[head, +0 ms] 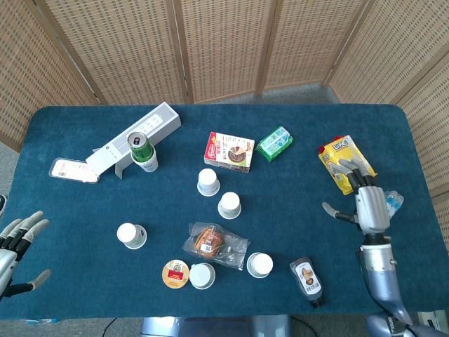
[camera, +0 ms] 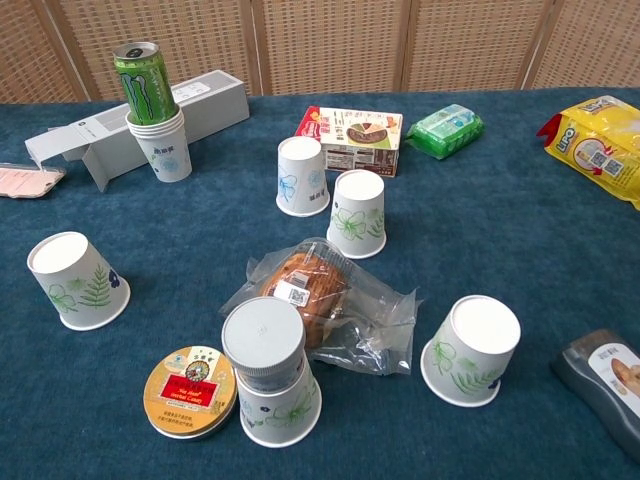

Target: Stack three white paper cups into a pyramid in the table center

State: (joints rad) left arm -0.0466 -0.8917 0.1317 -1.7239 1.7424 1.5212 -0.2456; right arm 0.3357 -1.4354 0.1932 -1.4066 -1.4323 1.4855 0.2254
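Two upside-down white paper cups stand side by side at the table's middle: one [head: 208, 182] [camera: 303, 177] behind, the other [head: 229, 205] [camera: 359, 213] in front and to its right. A third cup [head: 259, 265] [camera: 470, 350] sits near the front edge, and a fourth [head: 131, 235] [camera: 76, 281] sits to the left. My right hand [head: 367, 203] hovers open, fingers spread, at the far right beside the yellow packet, holding nothing; the chest view does not show it. My left hand [head: 19, 242] is open at the table's left edge.
A wrapped bun [head: 212, 242] lies between the cups. A lidded cup [camera: 272, 372] and a round tin [camera: 190, 391] sit at the front. A green can [camera: 144, 85] stands on stacked cups by a grey box [head: 137, 140]. Also here: snack box [head: 229, 151], green pack [head: 274, 143], yellow packet [head: 345, 163], water bottle [head: 383, 210], dark sauce bottle [head: 308, 281].
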